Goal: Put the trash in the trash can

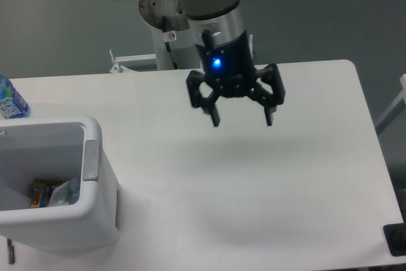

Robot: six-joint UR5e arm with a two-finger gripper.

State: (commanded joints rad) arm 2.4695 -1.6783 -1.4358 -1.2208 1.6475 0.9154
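Observation:
The trash can (pixel 95 185), a large white bin with a thick rim and a grey strip on its right side, stands at the lower left of the table. Inside it, low in the bin, lies pale translucent trash (pixel 63 193) beside something with yellow and dark stripes. My gripper (pixel 243 120) hangs open over the middle of the table, well to the right of the bin, with nothing between its fingers.
A bottle with a blue label (pixel 11 101) stands at the far left edge, behind the bin. The arm's base column (pixel 171 42) rises behind the table's back edge. A dark block (pixel 396 240) sits on the table's lower right corner.

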